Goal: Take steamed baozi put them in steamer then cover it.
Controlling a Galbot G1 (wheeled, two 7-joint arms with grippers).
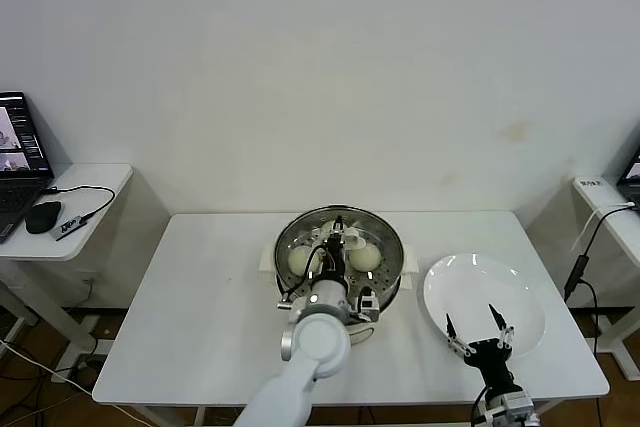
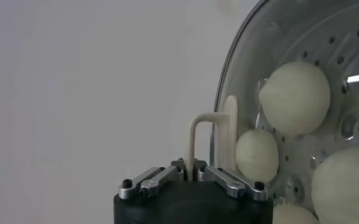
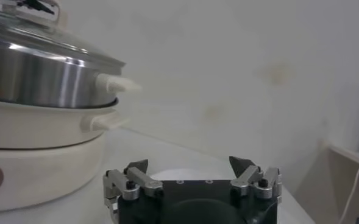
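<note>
Here the left gripper (image 2: 193,173) is clenched on the cream-white bar handle (image 2: 211,139) of the cover (image 1: 340,244), its jaws drawn in against one upright of the handle. The handle rises straight out from between the jaws, with the glass pane just beyond it, so the thing grasped lies directly ahead of the fingers; in the head view the handle's long axis appears to run roughly left to right. Through the glass at least four steamed baozi (image 2: 294,96) rest on the perforated floor of the steamer (image 1: 385,275), close together. From the right wrist view the cover sits on the steel basket's rim; whether it is fully seated all round cannot be told. The coming move, judged from this, is a release and a move clear of the handle. The left arm is the nearer arm, directly over the pot. The right gripper (image 1: 478,331) hangs parked with its jaws spread and grasping nothing, above the near edge of the white plate (image 1: 520,292), which lies just beside the steamer on the robot's right. Steamer and plate stand on a white table (image 1: 200,297) against a plain pale wall; a side desk with a laptop (image 1: 20,162) and mouse (image 1: 42,216) stands well apart to the left.
</note>
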